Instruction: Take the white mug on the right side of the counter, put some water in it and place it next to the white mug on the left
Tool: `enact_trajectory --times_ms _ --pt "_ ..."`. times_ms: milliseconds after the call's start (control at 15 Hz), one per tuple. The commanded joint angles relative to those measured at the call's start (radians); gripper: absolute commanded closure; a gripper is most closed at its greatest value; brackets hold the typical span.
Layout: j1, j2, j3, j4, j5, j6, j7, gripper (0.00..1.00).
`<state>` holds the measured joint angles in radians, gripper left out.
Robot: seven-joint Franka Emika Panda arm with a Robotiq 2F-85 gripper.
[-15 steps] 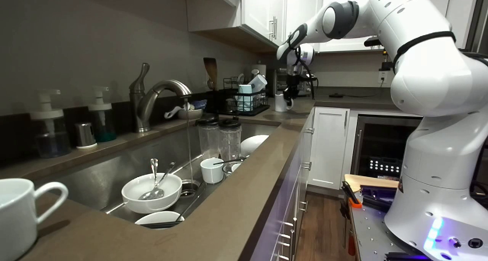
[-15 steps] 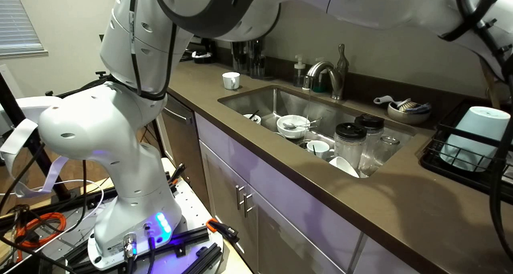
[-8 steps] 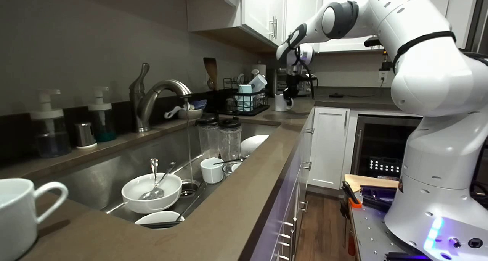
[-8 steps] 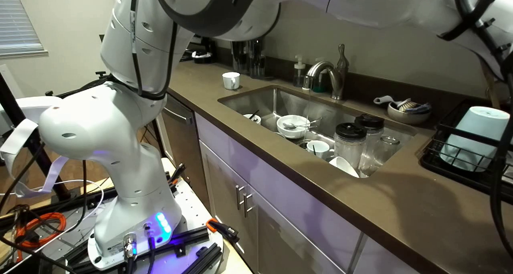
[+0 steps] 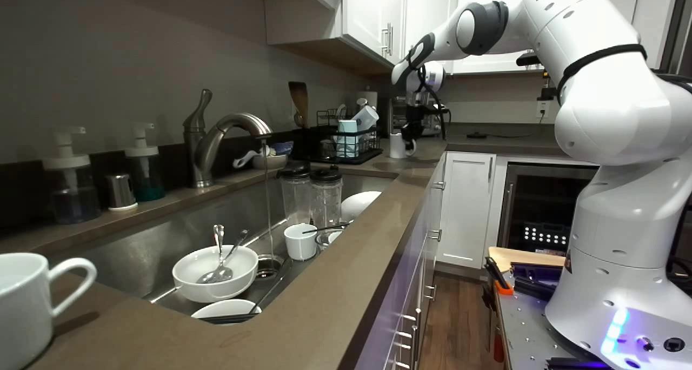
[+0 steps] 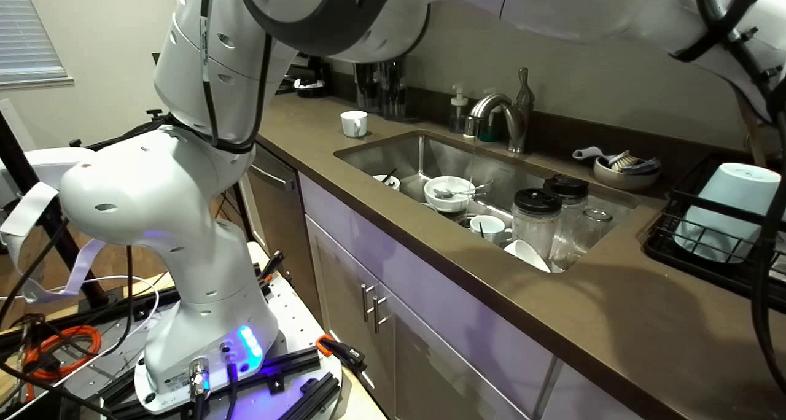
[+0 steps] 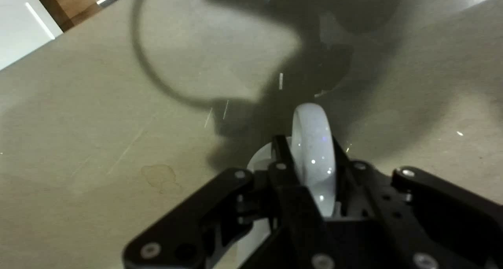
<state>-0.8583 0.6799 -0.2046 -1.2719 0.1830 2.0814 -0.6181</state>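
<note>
The white mug on the right stands upright on the counter, near the dish rack; its body is plainly visible beside my gripper. The mug's handle rises between the two black fingers, which stand parted on either side, so the gripper is open around it; contact on either side cannot be told. What the mug holds inside is hidden. The white mug on the left sits upright at the counter's left end. A thin stream of water runs from the faucet into the sink.
The steel sink holds a white bowl, a cup and bottles with black lids. A black dish rack stands close to the gripper. White cabinets hang above the counter.
The fingers at the mug's handle have spread a little. The arm, the mugs and the running water look the same.
</note>
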Motion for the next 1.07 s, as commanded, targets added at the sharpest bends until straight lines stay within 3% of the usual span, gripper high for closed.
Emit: enact_trajectory --times_ms 0,333,533,600,667,800,1000 --pt "0.008 -0.007 -0.013 0.007 -0.020 -0.013 0.013 0.43" --pt "0.008 -0.009 -0.020 0.009 -0.019 -0.013 0.013 0.11" --pt "0.007 -0.014 -0.023 0.008 -0.018 -0.012 0.011 0.04" --pt "0.007 -0.015 -0.024 0.008 -0.017 -0.011 0.011 0.22" --pt "0.007 -0.015 -0.025 0.008 -0.016 -0.012 0.010 0.31" --pt "0.007 -0.017 -0.025 0.007 -0.014 -0.011 0.008 0.37" --pt "0.008 -0.018 -0.025 0.008 -0.013 -0.011 0.008 0.59"
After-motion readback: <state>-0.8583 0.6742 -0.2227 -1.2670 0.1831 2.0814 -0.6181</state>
